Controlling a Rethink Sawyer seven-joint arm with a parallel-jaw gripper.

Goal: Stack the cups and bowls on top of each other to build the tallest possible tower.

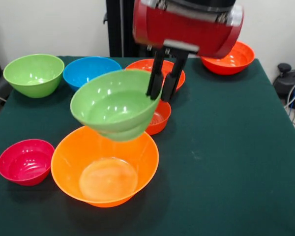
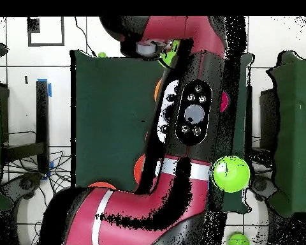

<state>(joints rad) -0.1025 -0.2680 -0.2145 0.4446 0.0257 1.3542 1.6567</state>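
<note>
The small green bowl (image 1: 113, 105) hangs tilted in the air just above the big orange bowl (image 1: 104, 167), which sits at the front of the green table (image 1: 226, 147). The gripper (image 1: 162, 91) has its two dark fingers (image 1: 155, 78) pinched on the bowl's rim on the side toward the robot, one inside the wall and one outside. Nothing is stacked yet; the orange bowl holds nothing. The worry, to my eye, is that lopsided hold: a glossy bowl pinched at one edge could swing or slip out, and if let go while tipped like this it may land crooked or skid off the orange rim rather than nest inside. Right behind the hanging bowl, a small red-orange bowl (image 1: 158, 118) sits close, with another (image 1: 150, 66) beyond it, so a sideways drift could knock them. A pink bowl (image 1: 25, 161) stands just beside the orange one, a larger green bowl (image 1: 33, 74) and a blue bowl (image 1: 91, 71) sit farther back, and one more red-orange bowl (image 1: 231, 59) occupies the far corner. From overhead the arm (image 2: 181, 127) hides most of the table.
</note>
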